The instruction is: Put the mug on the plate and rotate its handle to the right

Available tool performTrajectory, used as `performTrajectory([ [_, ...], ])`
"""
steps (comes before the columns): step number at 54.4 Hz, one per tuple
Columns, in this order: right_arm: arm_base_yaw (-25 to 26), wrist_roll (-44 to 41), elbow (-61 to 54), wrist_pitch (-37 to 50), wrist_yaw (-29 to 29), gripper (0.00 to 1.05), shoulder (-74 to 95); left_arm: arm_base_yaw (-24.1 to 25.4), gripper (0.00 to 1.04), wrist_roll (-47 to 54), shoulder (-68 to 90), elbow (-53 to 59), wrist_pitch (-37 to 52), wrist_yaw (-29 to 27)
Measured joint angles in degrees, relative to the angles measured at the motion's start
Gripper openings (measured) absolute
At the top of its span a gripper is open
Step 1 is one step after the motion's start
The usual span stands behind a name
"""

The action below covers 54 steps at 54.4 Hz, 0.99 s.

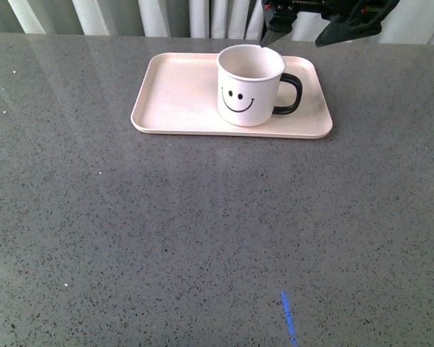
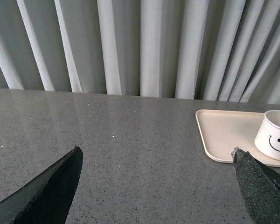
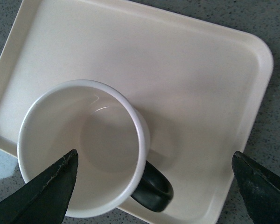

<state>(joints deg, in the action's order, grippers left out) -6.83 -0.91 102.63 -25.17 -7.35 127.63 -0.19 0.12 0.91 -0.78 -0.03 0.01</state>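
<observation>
Worktop [image 1: 130,238], grey and speckled, fills the near ground. It is bare apart from a short blue streak [image 1: 288,318] at about five o'clock, close to the front edge. The left gripper [image 2: 157,184] hangs over this open stretch, well apart from the work. Its jaws are spread wide with nothing between them, and it does not show in the front view.

Further back lies the plate [image 1: 177,90], flat on the stone with its long side toward me. The mug [image 1: 247,87] stands upright inside it, on the right half and near the front rim but within it, with its smiley face turned my way. The handle [image 1: 291,94] sticks out at three o'clock from the mug's body, over the plate floor and short of the right-hand rim.

Just past the mug, at about one o'clock and higher up, the right gripper [image 3: 155,156] hovers. Its fingers [image 3: 46,191] are splayed far apart, one over the mug's mouth and the other well to the right of the mug, and they touch neither the rim nor the handle. It holds nothing. Behind it all hang pale curtains [image 1: 166,14].

As I judge it, both parts of the job look done: the mug is on the plate and the handle points right. The mug stands free with neither gripper on it. What seems left is for the right arm to lift clear without knocking the rim.
</observation>
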Motion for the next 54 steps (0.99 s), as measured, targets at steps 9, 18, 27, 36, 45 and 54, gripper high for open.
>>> performTrajectory([
  [9, -1.1, 0.1, 3.3, -1.9, 0.7, 0.96, 3.3, 0.0, 0.96, 0.0, 0.0, 0.0, 0.0, 0.0],
  [18, -1.5, 0.1, 5.6, -3.1, 0.7, 0.96, 5.6, 0.0, 0.96, 0.0, 0.0, 0.0, 0.0, 0.0],
  [27, -1.7, 0.3, 7.0, -3.9, 1.2, 0.96, 6.8, 0.0, 0.96, 0.0, 0.0, 0.0, 0.0, 0.0],
  [36, -1.7, 0.7, 8.3, -4.6, 1.4, 0.96, 7.6, 0.0, 0.96, 0.0, 0.0, 0.0, 0.0, 0.0],
  [45, -1.8, 1.2, 8.3, -5.0, 1.4, 0.95, 7.6, 0.0, 0.96, 0.0, 0.0, 0.0, 0.0, 0.0],
  [54, -1.8, 1.4, 8.5, -5.6, 1.6, 0.88, 7.8, 0.0, 0.96, 0.0, 0.0, 0.0, 0.0, 0.0],
])
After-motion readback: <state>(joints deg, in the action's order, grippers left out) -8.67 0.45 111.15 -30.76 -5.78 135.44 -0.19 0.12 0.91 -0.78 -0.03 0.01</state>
